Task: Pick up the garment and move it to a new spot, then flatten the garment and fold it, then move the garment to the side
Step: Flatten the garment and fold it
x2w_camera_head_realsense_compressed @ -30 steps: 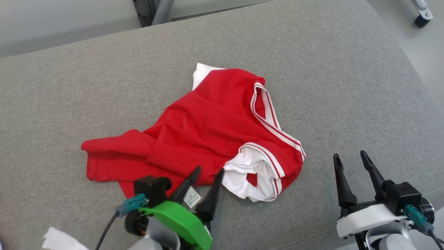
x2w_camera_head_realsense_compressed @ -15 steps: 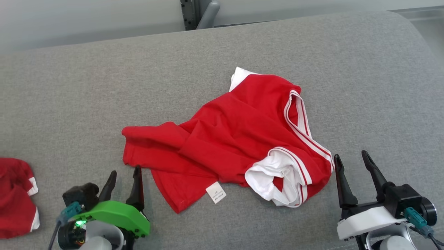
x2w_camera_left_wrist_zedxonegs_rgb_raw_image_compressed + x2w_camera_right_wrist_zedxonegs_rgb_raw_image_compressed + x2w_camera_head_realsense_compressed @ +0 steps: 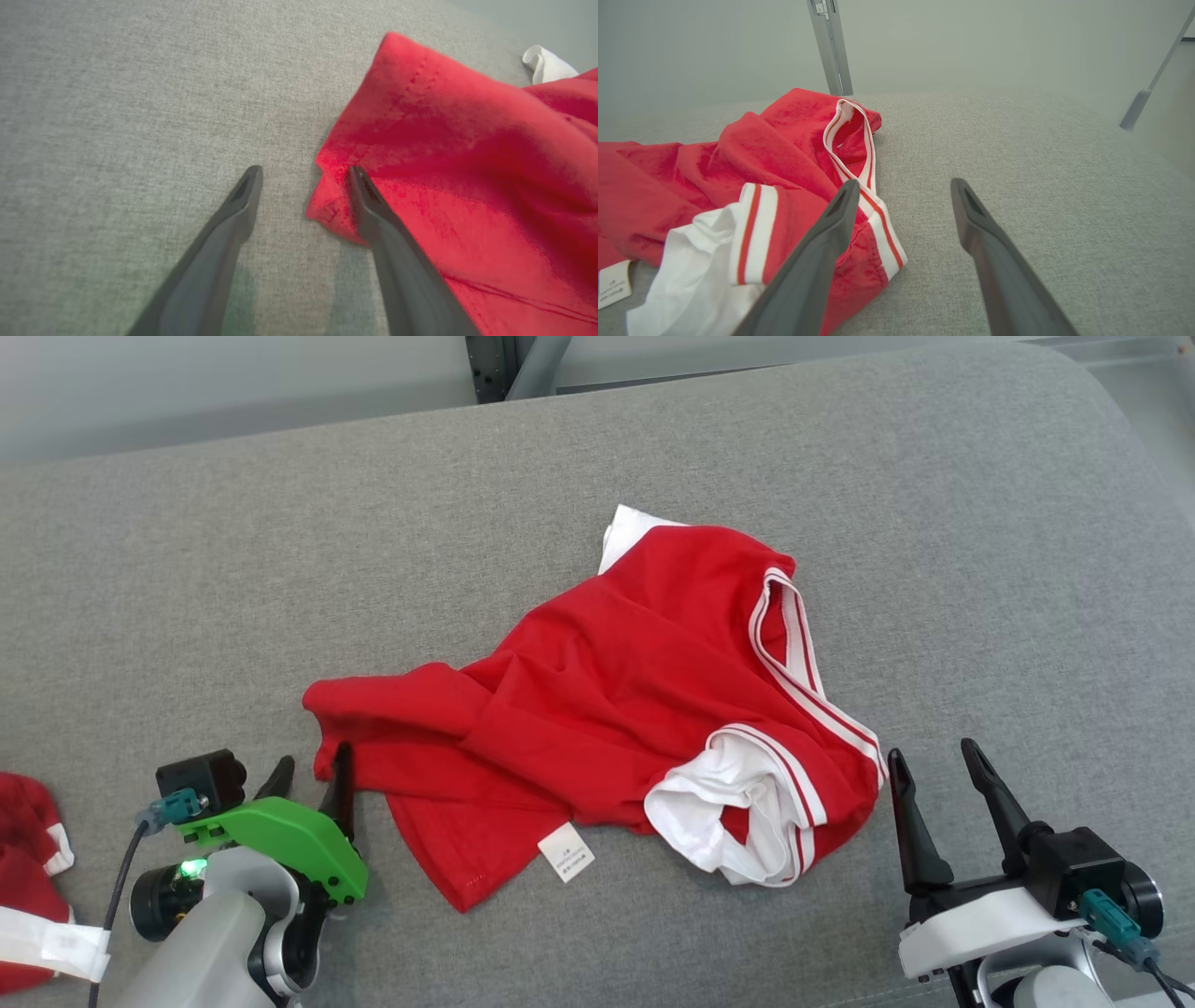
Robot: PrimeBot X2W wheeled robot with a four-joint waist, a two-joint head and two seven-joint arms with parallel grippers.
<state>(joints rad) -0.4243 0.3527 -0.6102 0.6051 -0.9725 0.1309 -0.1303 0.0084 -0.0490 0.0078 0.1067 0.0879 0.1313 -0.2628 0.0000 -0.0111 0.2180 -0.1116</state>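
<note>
far-left edge: second red cloth [image 3: 21,821] with white trim, cut off by the frame, lying on the grey cushion [image 3: 187,569]
left gripper [image 3: 315,754]: fingers apart, holding nothing, right at the near-left corner of the garment [image 3: 597,700]; in the wrist view [image 3: 304,170] one finger over bare cushion, the other across the red hem corner; contact impossible to tell
garment: red shirt, crumpled, mid-cushion, between the two grippers
care label [image 3: 566,852]: white, on the near hem, facing up
sleeve [image 3: 719,803]: white lining turned outward, striped red-and-white cuff, at the near right end
collar [image 3: 794,644]: striped trim, open, along the right side
right gripper [image 3: 932,749]: fingers spread, empty, over bare cushion just beside the sleeve end; in the wrist view [image 3: 904,182] one finger overlapping the striped trim
post [image 3: 490,364]: dark metal upright behind the cushion's far edge
</note>
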